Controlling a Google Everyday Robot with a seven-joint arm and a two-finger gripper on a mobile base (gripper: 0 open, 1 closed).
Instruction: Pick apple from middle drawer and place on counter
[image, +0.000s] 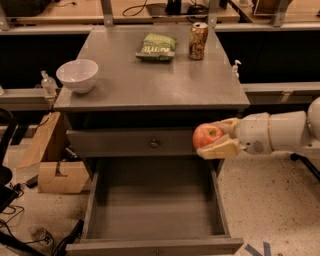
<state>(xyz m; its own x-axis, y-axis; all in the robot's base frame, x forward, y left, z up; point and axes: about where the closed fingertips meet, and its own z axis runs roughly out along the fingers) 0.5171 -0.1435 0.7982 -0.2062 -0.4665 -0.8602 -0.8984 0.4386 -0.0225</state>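
Grey bench (150, 85) on top, open drawer (155, 212) pulled out below it, floor bare, tool (210, 138) at right above the drawer's right wall, clamped on the apple, white bowl (77, 75), green snack bag (157, 47) and can (198, 41) on bench, apple (205, 134) below bench level.

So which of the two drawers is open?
The middle drawer, pulled out, floor bare; the knobbed drawer front above is shut. The gripper holds the apple at that front's right end.
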